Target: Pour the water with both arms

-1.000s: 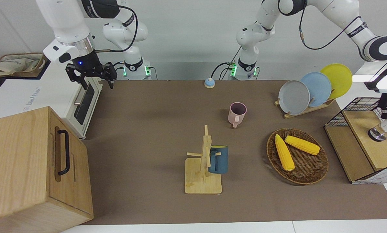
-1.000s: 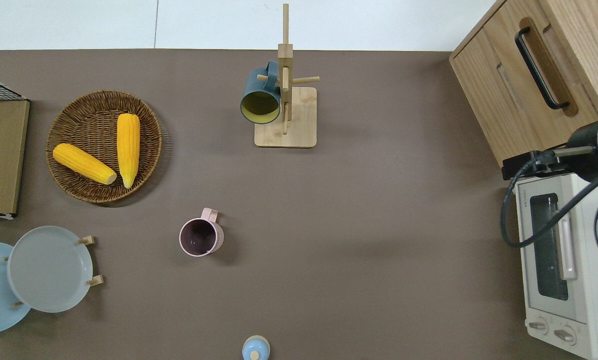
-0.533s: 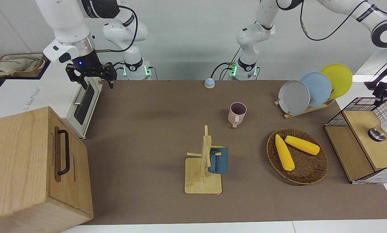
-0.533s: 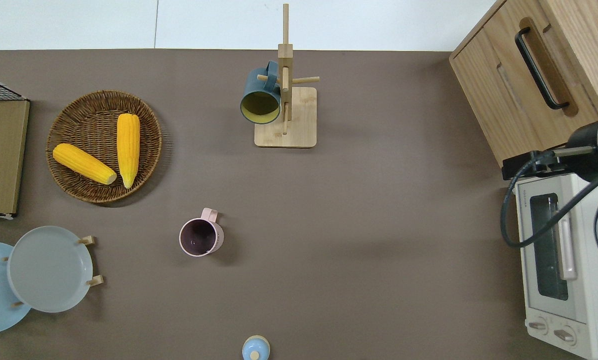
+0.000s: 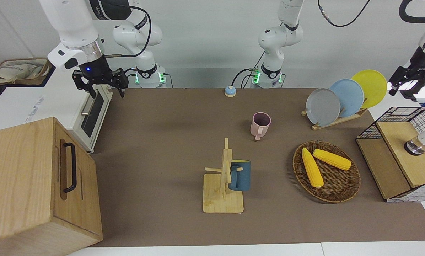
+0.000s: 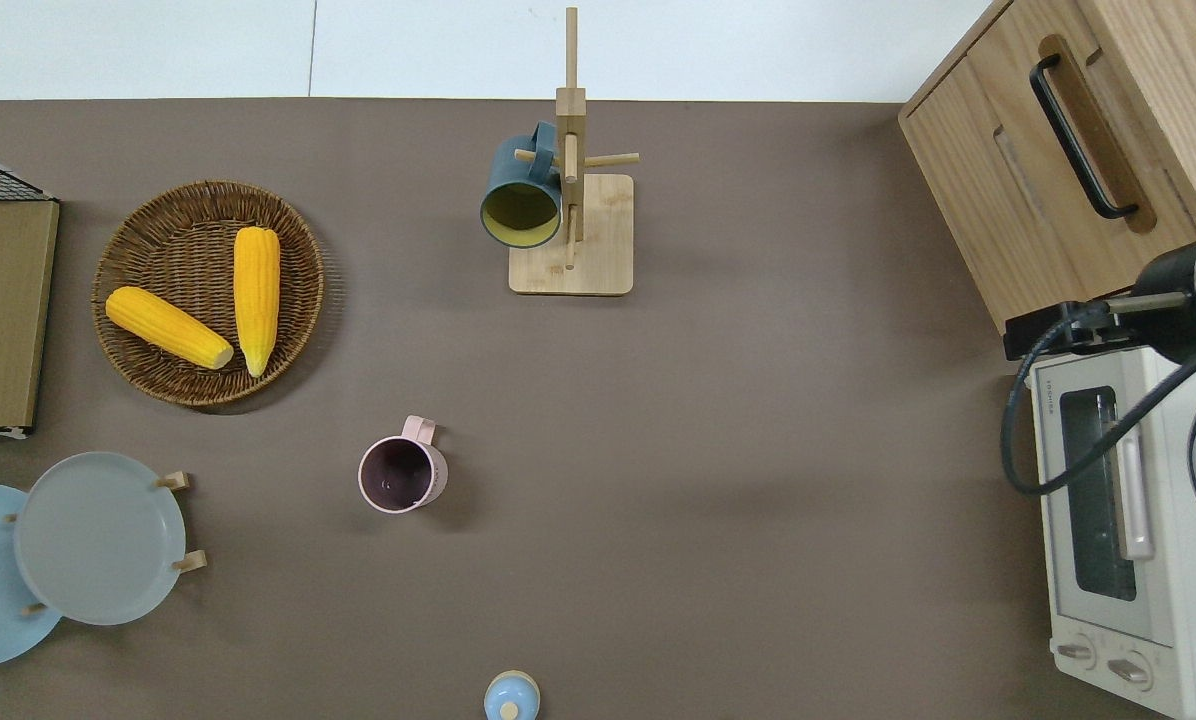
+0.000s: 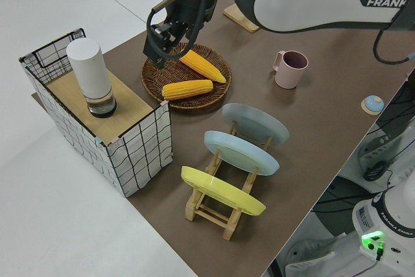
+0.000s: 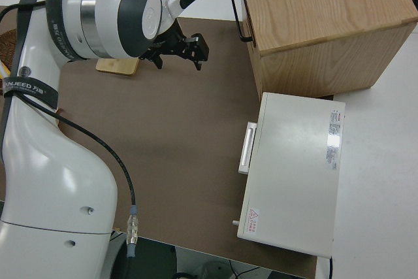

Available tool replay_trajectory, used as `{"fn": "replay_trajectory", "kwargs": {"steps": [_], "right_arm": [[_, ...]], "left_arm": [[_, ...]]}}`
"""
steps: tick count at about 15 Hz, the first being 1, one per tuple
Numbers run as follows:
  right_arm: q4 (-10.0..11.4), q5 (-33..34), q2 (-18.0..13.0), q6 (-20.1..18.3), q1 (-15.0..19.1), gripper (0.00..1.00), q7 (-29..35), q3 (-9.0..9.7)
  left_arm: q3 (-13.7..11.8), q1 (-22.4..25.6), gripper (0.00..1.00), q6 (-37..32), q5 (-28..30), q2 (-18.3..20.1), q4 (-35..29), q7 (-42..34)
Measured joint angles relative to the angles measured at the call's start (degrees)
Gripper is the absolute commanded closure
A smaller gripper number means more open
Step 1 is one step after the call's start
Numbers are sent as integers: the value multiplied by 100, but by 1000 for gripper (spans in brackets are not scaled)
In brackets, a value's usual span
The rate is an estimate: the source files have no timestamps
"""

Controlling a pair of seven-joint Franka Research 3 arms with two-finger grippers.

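At the table's left-arm end, your left gripper hangs with fingers spread, holding nothing. Your right arm is parked, its gripper spread too.

The left pincer is hanging with its fingers spread, up at the left arm's end of the worktop, the wire crate and its white cylinder standing off to one side and the plate rack crowding in just beside it. Toward the middle, the corn basket, pink mug and mug tree are blocking the way; open brown surface is lying between the mug and the toaster oven.
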State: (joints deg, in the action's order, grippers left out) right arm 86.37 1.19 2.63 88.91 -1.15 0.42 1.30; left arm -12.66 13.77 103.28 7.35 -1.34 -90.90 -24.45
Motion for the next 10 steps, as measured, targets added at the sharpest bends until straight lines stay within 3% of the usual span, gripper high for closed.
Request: {"fn": "replay_trajectory", "kwargs": {"steps": [5,10], "right_arm": [[0,0,0,0,0,17,0,0],[0,0,0,0,0,17,0,0]], "left_arm": [[440,-641,0,-730,-333,375,-3,638],[1133,-1241,0,-970,-559,429,-14,1505]]}}
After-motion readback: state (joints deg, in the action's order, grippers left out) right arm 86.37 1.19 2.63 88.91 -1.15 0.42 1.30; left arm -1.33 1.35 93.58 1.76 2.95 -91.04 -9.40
